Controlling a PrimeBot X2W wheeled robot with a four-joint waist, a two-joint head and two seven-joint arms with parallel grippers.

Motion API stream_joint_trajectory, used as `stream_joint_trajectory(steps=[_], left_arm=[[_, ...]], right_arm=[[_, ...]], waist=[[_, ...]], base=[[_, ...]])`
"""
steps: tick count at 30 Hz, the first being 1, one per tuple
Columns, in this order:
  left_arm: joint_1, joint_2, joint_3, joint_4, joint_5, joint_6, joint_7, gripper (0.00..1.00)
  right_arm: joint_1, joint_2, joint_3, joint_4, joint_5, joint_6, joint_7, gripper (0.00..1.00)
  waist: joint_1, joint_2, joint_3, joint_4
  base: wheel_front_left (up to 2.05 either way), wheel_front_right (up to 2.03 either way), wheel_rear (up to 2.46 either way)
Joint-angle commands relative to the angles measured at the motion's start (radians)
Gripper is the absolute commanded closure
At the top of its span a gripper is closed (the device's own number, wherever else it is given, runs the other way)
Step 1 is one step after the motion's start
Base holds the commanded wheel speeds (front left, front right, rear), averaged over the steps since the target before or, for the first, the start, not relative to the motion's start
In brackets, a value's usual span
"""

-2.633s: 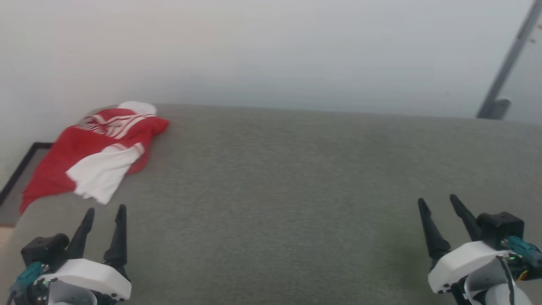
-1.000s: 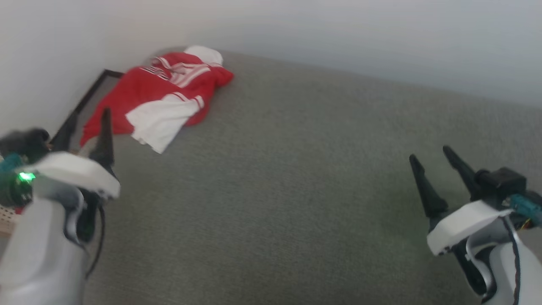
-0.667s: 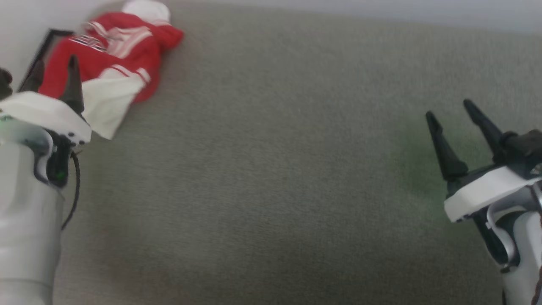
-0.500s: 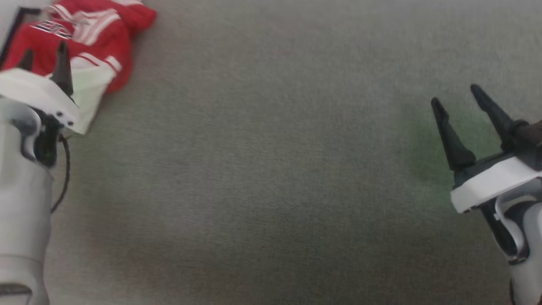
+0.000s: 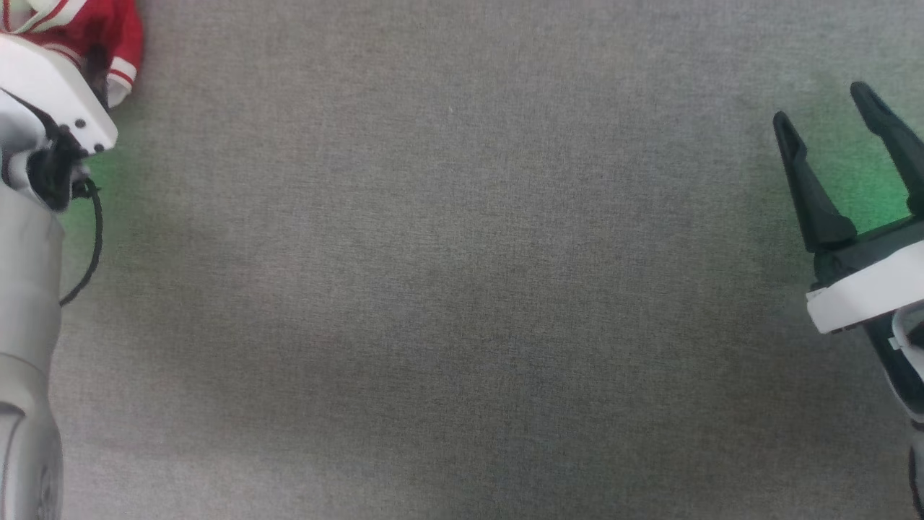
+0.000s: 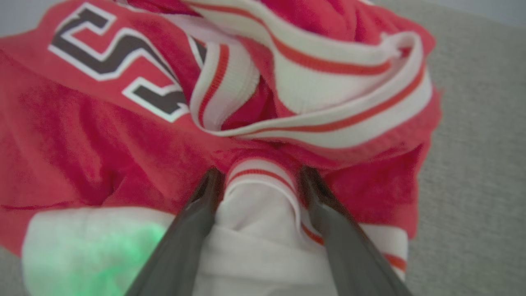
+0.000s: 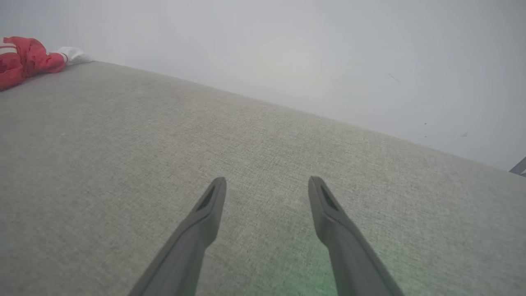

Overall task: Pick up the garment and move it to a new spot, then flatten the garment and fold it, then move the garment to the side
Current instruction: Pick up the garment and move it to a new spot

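At the far left corner of the grey cloth surface (image 5: 447,253) the garment (image 6: 123,135) lies crumpled, and your left gripper (image 6: 261,174) has now reached it. A couple of seconds ago that claw sat well short of the shirt. Now its jaws stand wide apart on either side of a raised ridge of the white sleeve (image 6: 254,230), just below the striped cuff band, with the dark lettering (image 6: 119,61) up and to the left. Nothing is pinched yet, and the cloth between the jaws is loose.

The head camera has also tipped down and swung, so in the head view the garment (image 5: 108,29) is only a red scrap at the top left corner (that shift is the camera's, not the shirt's). You will have to judge the grasp from the left wrist view.

Your right gripper (image 5: 823,108) hangs over bare cloth with its jaws spread and holding nothing, well apart from the garment (image 7: 24,61).

You look to be at the very start, with the pick-up not yet made. Closing on that sleeve ridge would probably catch a single layer, so expect the body to trail and drag when you lift.
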Motion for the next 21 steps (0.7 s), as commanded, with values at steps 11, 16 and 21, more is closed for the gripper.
stream_joint_trajectory(steps=[11, 16, 21], left_arm=[[-0.034, -0.036, -0.024, 0.052, -0.01, 0.033, 0.151, 0.0], [-0.066, -0.017, -0.028, 0.042, -0.006, 0.026, 0.094, 1.0], [-0.094, 0.022, -0.035, 0.014, 0.006, 0.013, -0.013, 1.0]], right_arm=[[-0.021, -0.003, -0.012, -0.068, -0.014, -0.001, 0.041, 0.0], [-0.024, 0.001, -0.015, -0.065, -0.027, -0.001, 0.035, 0.0], [-0.012, 0.016, -0.019, -0.043, -0.029, -0.001, 0.02, 0.0]], waist=[[0.0, 0.0, 0.04, 0.001], [0.0, 0.0, 0.024, 0.007], [0.0, 0.0, -0.022, 0.015]], base=[[0.0, 0.0, 0.0], [0.0, 0.0, 0.0], [0.0, 0.0, 0.0]])
